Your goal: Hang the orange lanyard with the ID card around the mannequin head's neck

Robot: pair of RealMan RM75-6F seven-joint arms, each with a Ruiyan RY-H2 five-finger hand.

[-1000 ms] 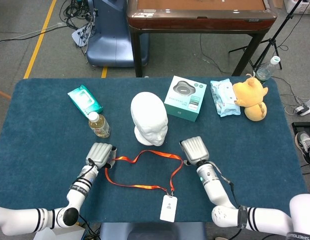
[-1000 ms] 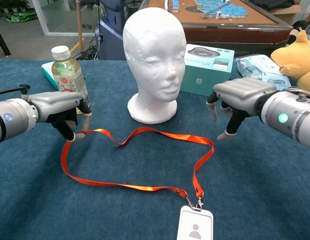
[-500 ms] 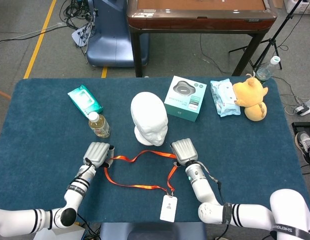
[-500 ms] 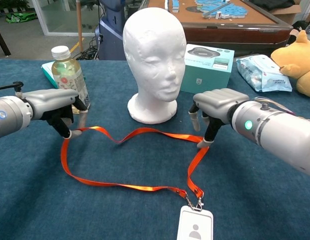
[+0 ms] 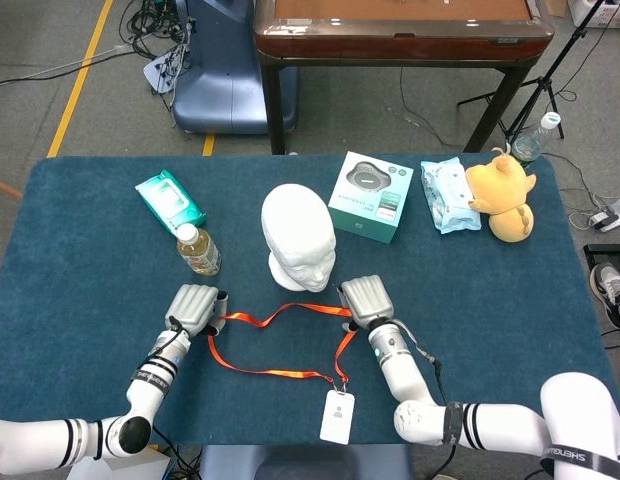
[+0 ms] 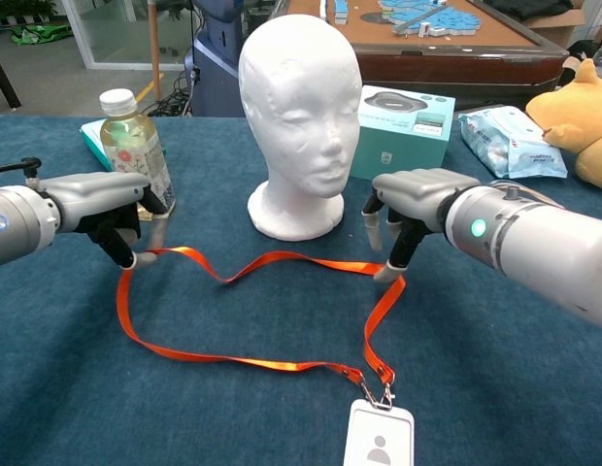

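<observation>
I have both hands down on the blue tabletop (image 5: 80, 250) at the two far corners of the orange lanyard (image 6: 243, 361), which lies flat in a loose loop in front of the white mannequin head (image 6: 299, 107), not yet around its neck. My left hand (image 6: 102, 204) has its fingers (image 6: 144, 258) curled down onto the strap's left corner and looks to be pinching it against the cloth. My right hand (image 6: 418, 199) has its fingers (image 6: 386, 273) bent down, tips touching the strap's right corner; I cannot tell whether it really holds the strap. The ID card (image 6: 378, 439) lies at the near edge, clipped to the lanyard's lower end. A drink bottle (image 6: 134, 146) stands behind my left hand, a teal box (image 6: 406, 121) behind my right.
</observation>
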